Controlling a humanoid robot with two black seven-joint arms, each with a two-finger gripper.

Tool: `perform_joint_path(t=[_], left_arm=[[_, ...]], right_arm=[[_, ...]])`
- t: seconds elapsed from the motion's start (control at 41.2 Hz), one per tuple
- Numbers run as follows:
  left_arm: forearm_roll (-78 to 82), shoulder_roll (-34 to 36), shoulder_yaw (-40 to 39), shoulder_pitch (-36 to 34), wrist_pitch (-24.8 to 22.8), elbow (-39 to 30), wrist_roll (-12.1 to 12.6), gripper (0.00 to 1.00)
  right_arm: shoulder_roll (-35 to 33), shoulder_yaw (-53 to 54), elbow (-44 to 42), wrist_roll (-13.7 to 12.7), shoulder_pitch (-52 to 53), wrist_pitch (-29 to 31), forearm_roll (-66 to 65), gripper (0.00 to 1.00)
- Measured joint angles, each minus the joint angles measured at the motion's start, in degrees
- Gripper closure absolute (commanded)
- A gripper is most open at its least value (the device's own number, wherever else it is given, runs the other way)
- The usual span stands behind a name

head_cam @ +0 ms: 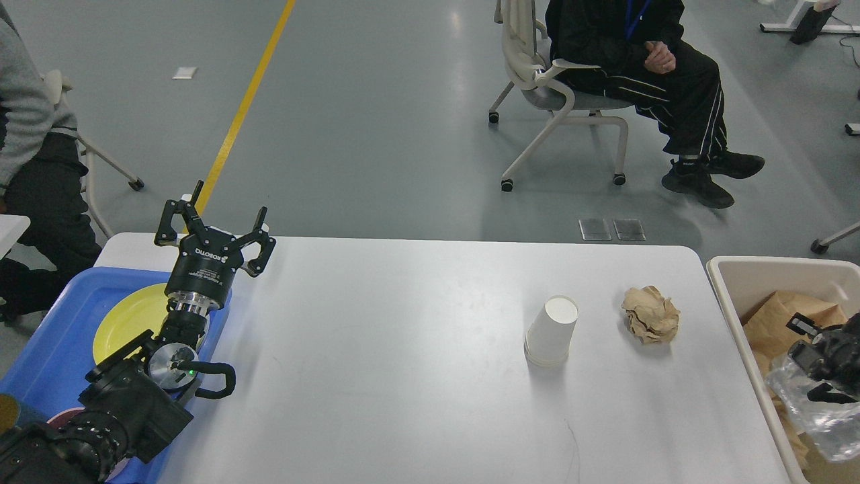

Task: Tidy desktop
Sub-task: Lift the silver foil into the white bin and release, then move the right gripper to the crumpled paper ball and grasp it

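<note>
The white desktop (403, 349) carries an upside-down white paper cup (552, 331) and, to its right, a crumpled brown paper ball (651, 314). My left gripper (215, 225) is open and empty, raised over the table's far left edge next to the blue tray (54, 336). My right gripper (816, 356) is over the beige bin (732, 282) at the right edge, just above a crinkled silver foil bag (809, 413). It is dark and partly cut off by the view's edge, so its fingers cannot be told apart.
The blue tray holds a yellow plate (127, 319), partly behind my left arm. Brown paper (779, 319) lies in the bin. A person sits on a chair (557, 94) beyond the table, and another person sits at the far left.
</note>
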Motion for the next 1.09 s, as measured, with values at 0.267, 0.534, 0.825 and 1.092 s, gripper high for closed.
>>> perform_joint_path(t=[0.267,0.534,0.825,1.092], left_arm=[[0.00,0.00,0.00,0.03,0.04,0.00,0.00,0.01],[-0.02,0.01,0.00,0.03,0.04,0.00,0.00,0.01],[0.00,-0.01,0.00,0.03,0.04,-0.01,0.00,0.01],[0.00,0.00,0.00,0.03,0.04,-0.01,0.00,0.01]], right_arm=[[0.36,1.67,1.44,-0.01,8.01,0.27,0.08,0.00],[-4.00,9.52,22.46,-0.01,30.86,10.42,0.10,0.00],[-4.85,9.96,50.82,0.54,56.24,24.07,0.62,0.00],[4.45,3.78,64.53,0.68,68.35,33.76,0.76,0.00]])
